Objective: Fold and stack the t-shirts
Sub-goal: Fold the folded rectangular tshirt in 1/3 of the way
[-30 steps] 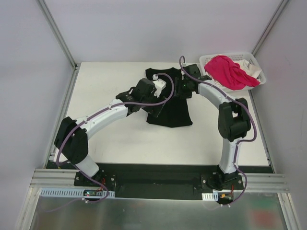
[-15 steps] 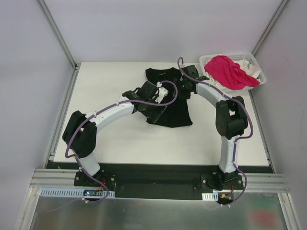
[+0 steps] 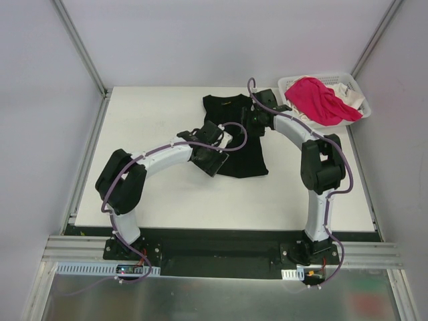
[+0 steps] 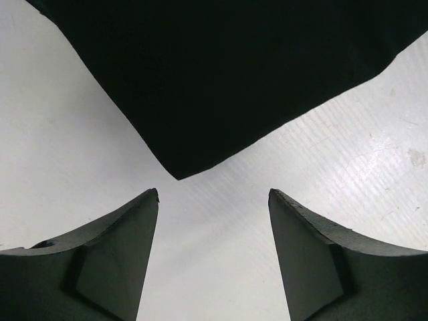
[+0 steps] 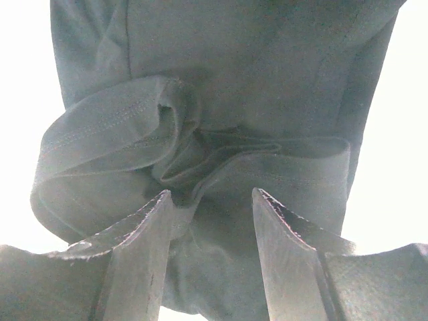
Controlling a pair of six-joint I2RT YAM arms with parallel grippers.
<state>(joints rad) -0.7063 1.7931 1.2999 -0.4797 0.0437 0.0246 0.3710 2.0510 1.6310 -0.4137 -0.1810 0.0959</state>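
Observation:
A black t-shirt point(image 3: 242, 144) lies spread on the white table, and I can see a small print just below its collar. My left gripper point(image 3: 214, 162) hovers at its near-left corner. In the left wrist view, that gripper point(image 4: 212, 194) is open over bare table, with the shirt's corner point(image 4: 221, 87) just ahead of the tips. My right gripper point(image 3: 255, 122) is over the shirt's far-right part. It point(image 5: 210, 194) stands open above a bunched, hemmed fold of the black cloth point(image 5: 134, 134). A bright pink t-shirt point(image 3: 319, 100) and a white one point(image 3: 352, 101) lie in the basket.
The white lattice basket point(image 3: 319, 75) sits at the table's far right corner. Metal frame posts point(image 3: 80, 47) rise at both back corners. Bare white tabletop point(image 3: 147, 114) lies to the left of the black shirt.
My left arm has drawn back toward the near left, from over the shirt to its near-left corner, and its jaws have narrowed a little. The right gripper has barely moved.

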